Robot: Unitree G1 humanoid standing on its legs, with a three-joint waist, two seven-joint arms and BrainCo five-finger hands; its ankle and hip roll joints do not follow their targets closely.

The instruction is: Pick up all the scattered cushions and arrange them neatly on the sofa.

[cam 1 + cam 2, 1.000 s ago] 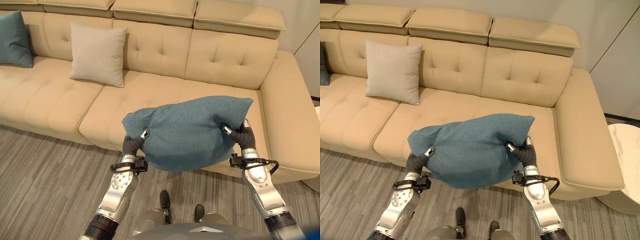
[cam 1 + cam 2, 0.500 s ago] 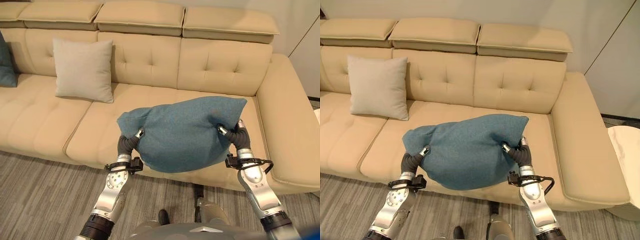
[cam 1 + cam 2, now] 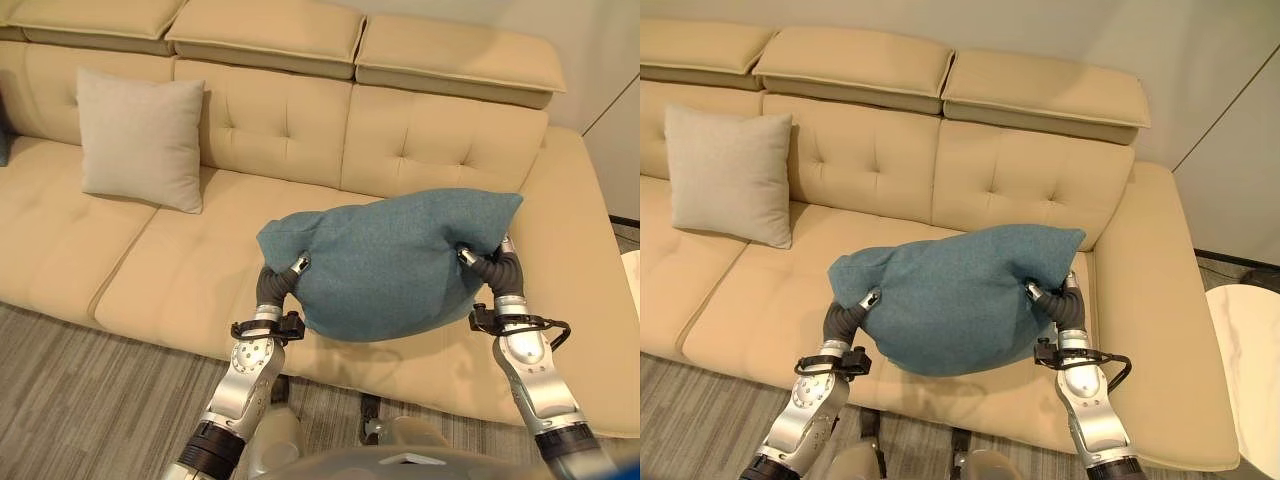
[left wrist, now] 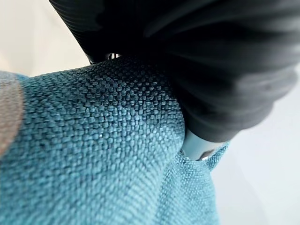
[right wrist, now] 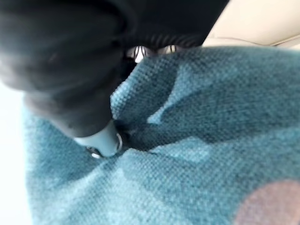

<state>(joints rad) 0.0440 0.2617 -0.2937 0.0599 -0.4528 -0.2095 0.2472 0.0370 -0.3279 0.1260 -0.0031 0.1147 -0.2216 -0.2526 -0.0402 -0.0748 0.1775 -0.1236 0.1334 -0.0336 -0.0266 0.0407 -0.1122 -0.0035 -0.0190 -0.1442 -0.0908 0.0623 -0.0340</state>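
Teal cushion carried over sofa seat.
Left hand and right hand pinch its ends; lower level, release together.

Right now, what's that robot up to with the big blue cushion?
The robot is holding a teal cushion between both hands, the left hand pinching one end and the right hand the other. The cushion hangs in the air over the seat of the beige sofa. A light grey cushion already leans upright against the sofa's backrest, further to the left.
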